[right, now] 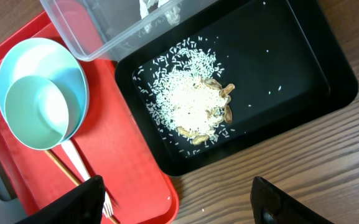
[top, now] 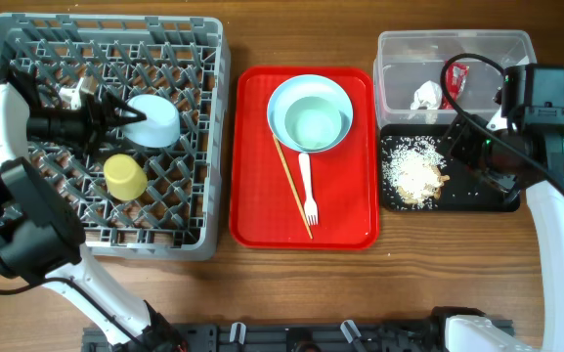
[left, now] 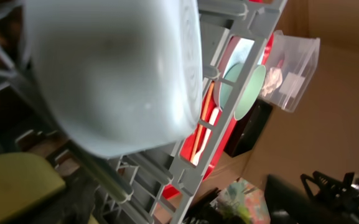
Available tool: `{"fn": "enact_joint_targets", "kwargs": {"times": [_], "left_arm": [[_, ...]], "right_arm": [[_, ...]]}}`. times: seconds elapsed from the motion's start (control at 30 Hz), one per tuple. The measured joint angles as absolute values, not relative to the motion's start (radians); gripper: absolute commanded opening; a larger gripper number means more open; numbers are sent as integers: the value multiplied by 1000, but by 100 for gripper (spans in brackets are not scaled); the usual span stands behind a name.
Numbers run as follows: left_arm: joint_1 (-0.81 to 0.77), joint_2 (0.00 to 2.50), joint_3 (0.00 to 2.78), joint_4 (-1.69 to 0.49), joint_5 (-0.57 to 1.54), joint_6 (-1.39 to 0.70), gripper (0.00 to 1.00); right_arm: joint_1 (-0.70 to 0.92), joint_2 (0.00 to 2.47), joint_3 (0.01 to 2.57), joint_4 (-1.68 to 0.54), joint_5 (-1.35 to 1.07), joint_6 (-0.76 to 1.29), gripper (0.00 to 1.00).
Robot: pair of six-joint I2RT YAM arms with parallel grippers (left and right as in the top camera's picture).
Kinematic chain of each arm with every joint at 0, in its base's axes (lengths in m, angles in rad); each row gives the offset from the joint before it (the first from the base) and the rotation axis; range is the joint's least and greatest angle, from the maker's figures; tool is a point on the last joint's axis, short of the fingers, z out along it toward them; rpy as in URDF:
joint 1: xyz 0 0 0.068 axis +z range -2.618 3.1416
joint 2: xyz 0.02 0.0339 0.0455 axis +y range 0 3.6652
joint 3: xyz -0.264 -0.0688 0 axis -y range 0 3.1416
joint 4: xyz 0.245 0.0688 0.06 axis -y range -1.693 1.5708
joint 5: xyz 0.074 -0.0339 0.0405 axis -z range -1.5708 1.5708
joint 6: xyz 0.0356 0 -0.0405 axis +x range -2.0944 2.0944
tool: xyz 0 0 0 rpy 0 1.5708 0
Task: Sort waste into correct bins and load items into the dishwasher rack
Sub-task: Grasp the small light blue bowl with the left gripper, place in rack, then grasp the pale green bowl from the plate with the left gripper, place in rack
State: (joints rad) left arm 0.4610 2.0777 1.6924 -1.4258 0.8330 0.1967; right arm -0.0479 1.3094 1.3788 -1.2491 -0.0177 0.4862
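Left gripper (top: 127, 111): over the rack (top: 198, 59), which stands left of the red tray (top: 345, 210). Its jaws are open at the rim of a bowl (top: 156, 121), and the bowl lies tipped on its side among the pegs. In the left wrist view this bowl fills most of the frame and is blurred.

Cup (top: 125, 177): in the rack, mouth down, further from the red tray than the tipped bowl and towards the near edge.

On the red tray: the plate (top: 282, 98) sits at the far end with a second bowl (top: 314, 127) upright inside it. The fork (top: 308, 186) lies just below the plate, tines towards the near edge. The chopsticks (top: 291, 186) lie slanted beside the fork (they touch it, or nearly so).

Right of the red tray: the tub (top: 399, 49) holds the tissue (top: 425, 97) and the wrapper (top: 456, 76). The black tray (top: 477, 196), touching the tub on its near side, holds a heap of rice (top: 414, 176) with a few brown scraps.

Right gripper (right: 176, 182): above the black tray. Its jaws are wide apart and hold nothing.
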Motion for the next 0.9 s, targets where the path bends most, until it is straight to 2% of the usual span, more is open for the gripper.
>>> {"fn": "enact_joint_targets", "kwargs": {"times": [0.17, 0.27, 0.33, 0.47, 0.6, 0.7, 0.8, 0.87, 0.9], "left_arm": [[465, 2049, 1693, -1421, 810, 197, 100], [397, 1914, 1697, -1337, 800, 197, 100], [221, 1809, 1712, -1228, 760, 193, 100], [-211, 1802, 1715, -979, 511, 142, 100], [-500, 1858, 1715, -781, 341, 130, 100], [-618, 1944, 1715, -711, 234, 129, 98], [-656, 2046, 1715, -694, 146, 129, 90], [-659, 2125, 1715, -691, 123, 125, 62], [-659, 2160, 1715, -696, 104, 125, 56]], "right_arm": [[-48, 1310, 1379, -1249, -18, 486, 76], [-48, 1310, 1379, -1249, -18, 486, 77], [-48, 1310, 1379, -1245, -18, 486, 78], [-48, 1310, 1379, -1245, -18, 489, 84], [-48, 1310, 1379, -1245, -18, 493, 84], [-48, 1310, 1379, -1246, -18, 493, 84], [-48, 1310, 1379, -1246, -18, 493, 84], [-48, 1310, 1379, -1246, -18, 493, 84], [-48, 1310, 1379, -1248, -18, 493, 84]]}}
